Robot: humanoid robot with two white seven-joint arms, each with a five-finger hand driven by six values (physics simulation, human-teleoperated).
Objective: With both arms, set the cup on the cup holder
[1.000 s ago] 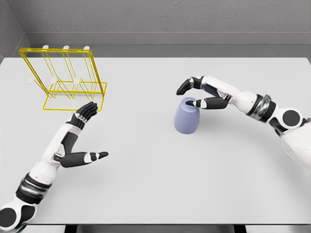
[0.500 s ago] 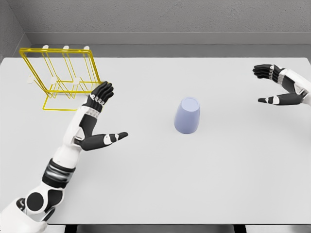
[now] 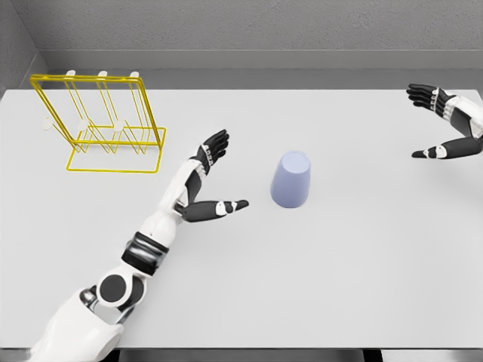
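Observation:
A pale blue cup (image 3: 291, 179) lies upside down, slightly tilted, near the middle of the white table (image 3: 317, 279). The yellow wire cup holder (image 3: 102, 124) with white pegs stands at the far left. My left hand (image 3: 220, 175) is open with fingers spread, just left of the cup and a short gap away from it. My right hand (image 3: 434, 123) is open at the far right edge of the view, well away from the cup and holding nothing.
A grey wall (image 3: 249, 34) runs behind the table's far edge. The table's front edge lies at the bottom of the view.
My left hand has moved right from beside the holder toward the cup. My right hand drew back from the cup's top to the far right edge.

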